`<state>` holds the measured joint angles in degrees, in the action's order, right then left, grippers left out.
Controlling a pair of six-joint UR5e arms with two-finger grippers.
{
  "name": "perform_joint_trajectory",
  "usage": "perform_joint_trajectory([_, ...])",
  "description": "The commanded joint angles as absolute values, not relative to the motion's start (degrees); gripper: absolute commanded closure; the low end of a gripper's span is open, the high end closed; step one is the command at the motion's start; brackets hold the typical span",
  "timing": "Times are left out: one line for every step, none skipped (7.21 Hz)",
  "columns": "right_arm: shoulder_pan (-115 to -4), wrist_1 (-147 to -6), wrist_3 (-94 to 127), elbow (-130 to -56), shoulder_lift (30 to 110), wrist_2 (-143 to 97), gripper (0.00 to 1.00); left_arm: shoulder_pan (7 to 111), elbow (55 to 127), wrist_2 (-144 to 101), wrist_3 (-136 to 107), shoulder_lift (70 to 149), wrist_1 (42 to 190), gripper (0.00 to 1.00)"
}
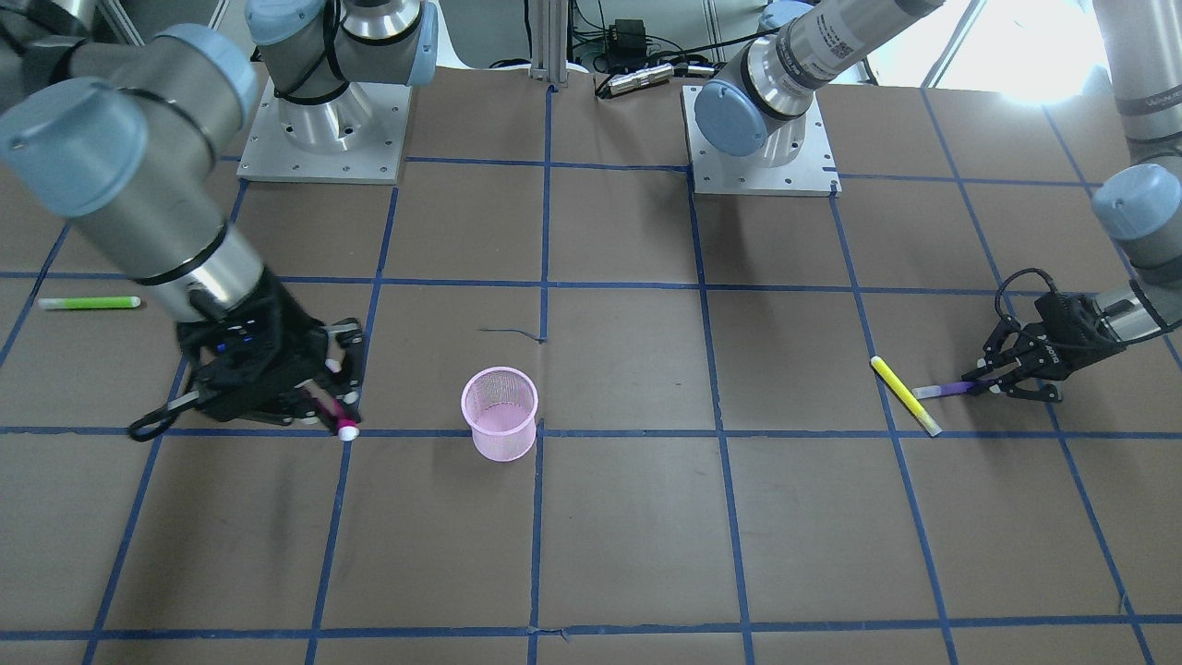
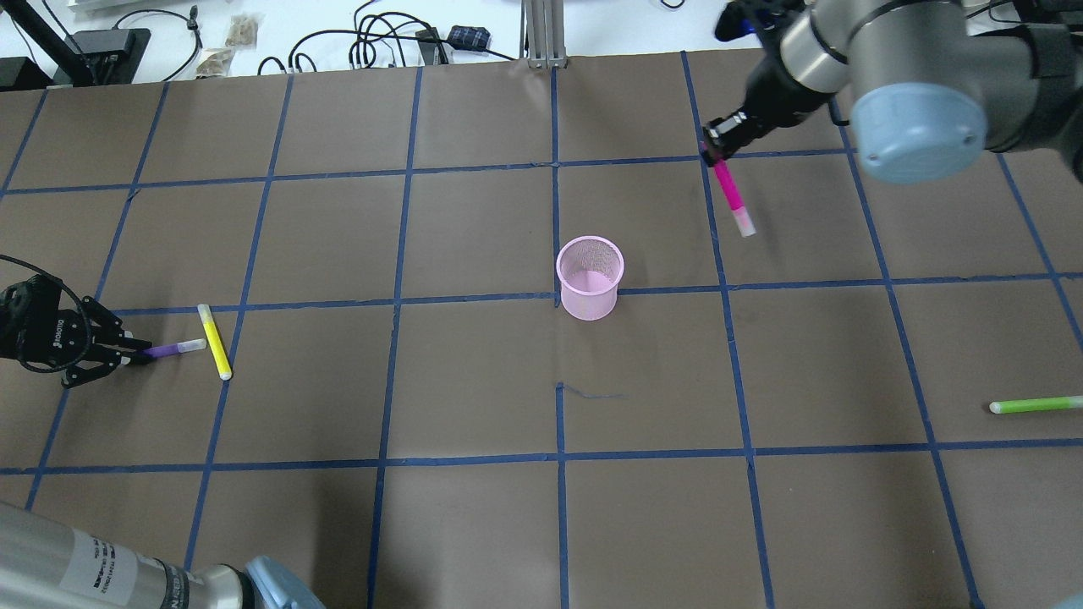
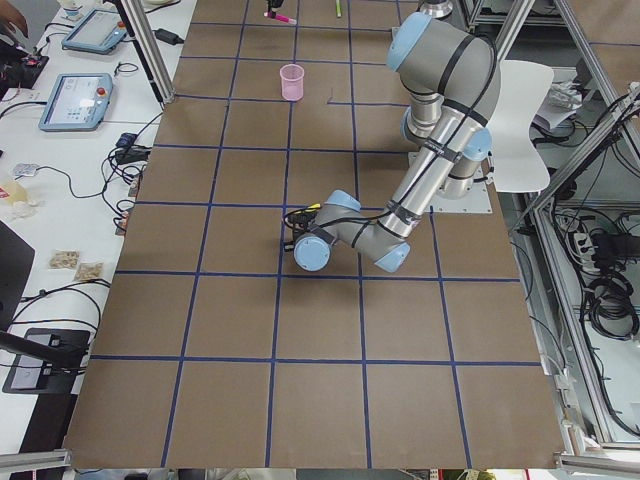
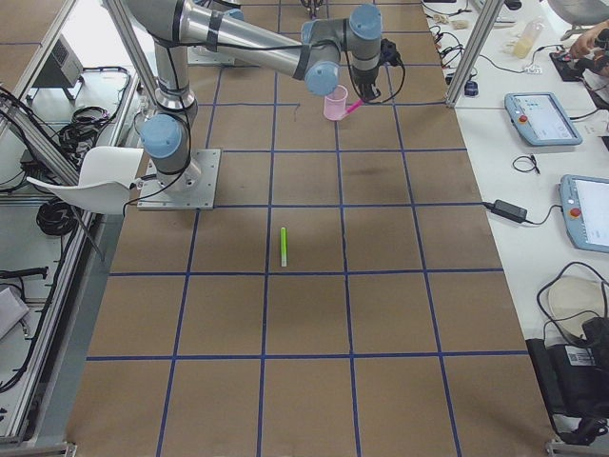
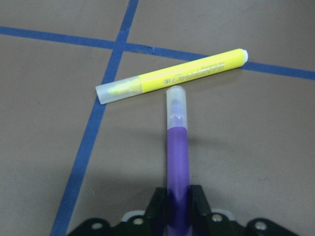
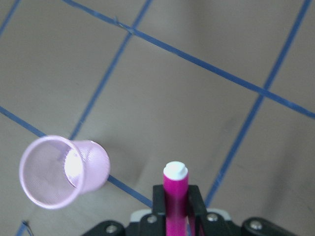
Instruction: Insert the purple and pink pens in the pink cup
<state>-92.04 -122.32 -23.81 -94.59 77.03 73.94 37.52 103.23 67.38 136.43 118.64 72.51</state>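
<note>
The pink mesh cup (image 2: pixel 590 275) stands upright near the table's middle, also in the front view (image 1: pixel 500 411) and the right wrist view (image 6: pixel 59 169). My right gripper (image 2: pixel 715 152) is shut on the pink pen (image 2: pixel 732 196) and holds it in the air beyond and to the right of the cup, roughly level. My left gripper (image 2: pixel 127 355) is shut on the back end of the purple pen (image 2: pixel 173 348), low at the table's far left. The pen's clear cap (image 5: pixel 176 103) points at a yellow pen.
A yellow pen (image 2: pixel 214 341) lies on the table just past the purple pen's tip, and shows in the left wrist view (image 5: pixel 172 77). A green pen (image 2: pixel 1034 404) lies on the table to the right of the cup. Blue tape lines grid the brown table.
</note>
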Motion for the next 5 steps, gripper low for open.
perform_joint_trajectory([-103.6,-133.5,-7.5,-94.8,76.6,77.3,1.0,38.0,101.1,67.4,132.9,117.0,75.4,1.0])
perform_joint_trajectory([-105.5,-141.0,-6.5,-96.6,75.2,79.8,1.0,38.3,98.4,67.4,130.7,116.0,79.1,1.0])
perform_joint_trajectory([-105.8,-148.7,-6.2,-99.6,74.5,79.8,1.0,39.5,95.9,67.3,128.8,114.2,83.2,1.0])
perform_joint_trajectory([-105.8,-152.5,-6.2,-101.8,74.3,79.8,1.0,42.7,93.5,67.5,124.6,111.7,86.7,1.0])
perform_joint_trajectory([-105.8,-155.3,-6.4,-104.5,74.3,79.9,1.0,46.0,91.7,67.7,118.7,108.6,89.8,1.0])
